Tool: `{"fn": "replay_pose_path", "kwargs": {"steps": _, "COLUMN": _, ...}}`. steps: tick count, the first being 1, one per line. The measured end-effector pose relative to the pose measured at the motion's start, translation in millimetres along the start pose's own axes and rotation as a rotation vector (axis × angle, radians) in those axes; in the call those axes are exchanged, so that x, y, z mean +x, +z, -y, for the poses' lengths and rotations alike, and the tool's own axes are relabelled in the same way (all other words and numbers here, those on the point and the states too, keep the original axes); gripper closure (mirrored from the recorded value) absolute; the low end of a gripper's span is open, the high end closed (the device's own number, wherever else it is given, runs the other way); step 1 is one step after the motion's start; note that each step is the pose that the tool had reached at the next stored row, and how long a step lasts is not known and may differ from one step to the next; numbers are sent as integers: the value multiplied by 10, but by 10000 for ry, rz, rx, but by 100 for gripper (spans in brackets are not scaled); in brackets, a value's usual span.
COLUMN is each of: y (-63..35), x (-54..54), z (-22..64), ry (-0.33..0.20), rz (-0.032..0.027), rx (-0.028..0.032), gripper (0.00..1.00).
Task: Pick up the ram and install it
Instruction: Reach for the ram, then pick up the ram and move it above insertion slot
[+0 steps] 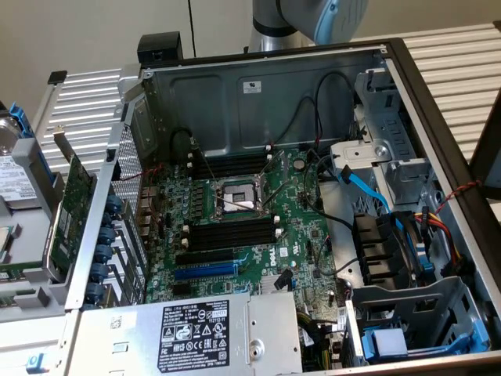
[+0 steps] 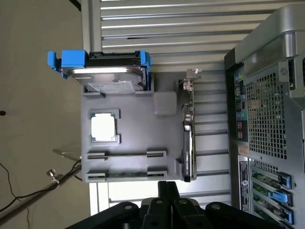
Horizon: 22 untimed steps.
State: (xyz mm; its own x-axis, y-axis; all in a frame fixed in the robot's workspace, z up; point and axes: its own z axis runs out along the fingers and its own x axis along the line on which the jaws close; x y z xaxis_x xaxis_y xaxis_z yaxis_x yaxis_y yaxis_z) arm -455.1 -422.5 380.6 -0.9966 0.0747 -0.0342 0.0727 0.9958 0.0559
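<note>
Ram (image 2: 126,175): thin green stick, seen edge-on | pose: upright on its long edge, held between two end brackets | location: grey tray (image 2: 133,102), beside computer case (image 2: 267,95), not installed

The arm (image 1: 305,16) is silver-grey with a pale blue joint cap. The gripper (image 2: 167,187) is black, with rounded links.

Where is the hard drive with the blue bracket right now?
In the wrist view, the hard drive sits at one end of the gray tray, beside the processor chip, outside the computer case.
</note>
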Motion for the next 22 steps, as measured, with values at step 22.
{"fn": "replay_pose_path", "kwargs": {"steps": 22, "y": 6, "x": 93, "z": 11, "ry": -887, "rz": -51, "rx": -40, "gripper": 90}}
